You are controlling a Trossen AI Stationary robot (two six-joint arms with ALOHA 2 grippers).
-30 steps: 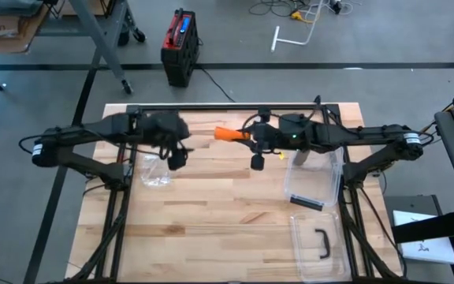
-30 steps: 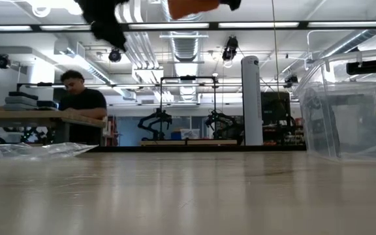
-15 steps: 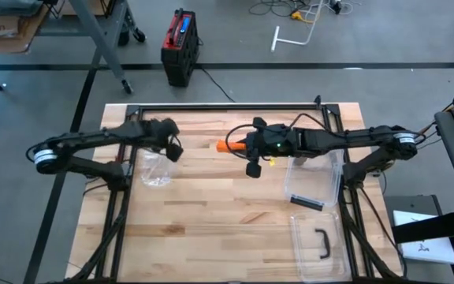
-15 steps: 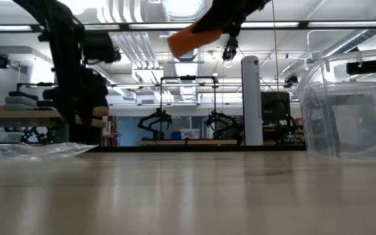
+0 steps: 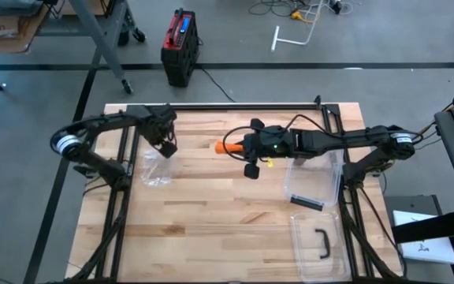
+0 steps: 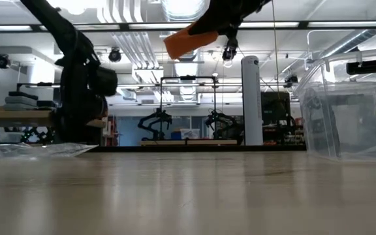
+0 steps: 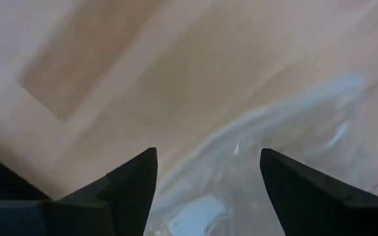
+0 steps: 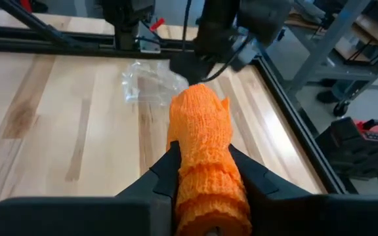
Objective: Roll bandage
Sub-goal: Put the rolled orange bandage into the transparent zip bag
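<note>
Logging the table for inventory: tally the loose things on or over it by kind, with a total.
Orange bandage roll, held in the right gripper: 1
Clear plastic bag, below the left gripper: 1
Clear plastic bin: 1
Clear lid with black handle: 1
Total: 4

Even overhead light, soft shadows. Ceiling strip lights (image 6: 344,25) glare in low view; near tabletop (image 6: 188,196) blurred. Left wrist view soft, smeared throughout.
</note>
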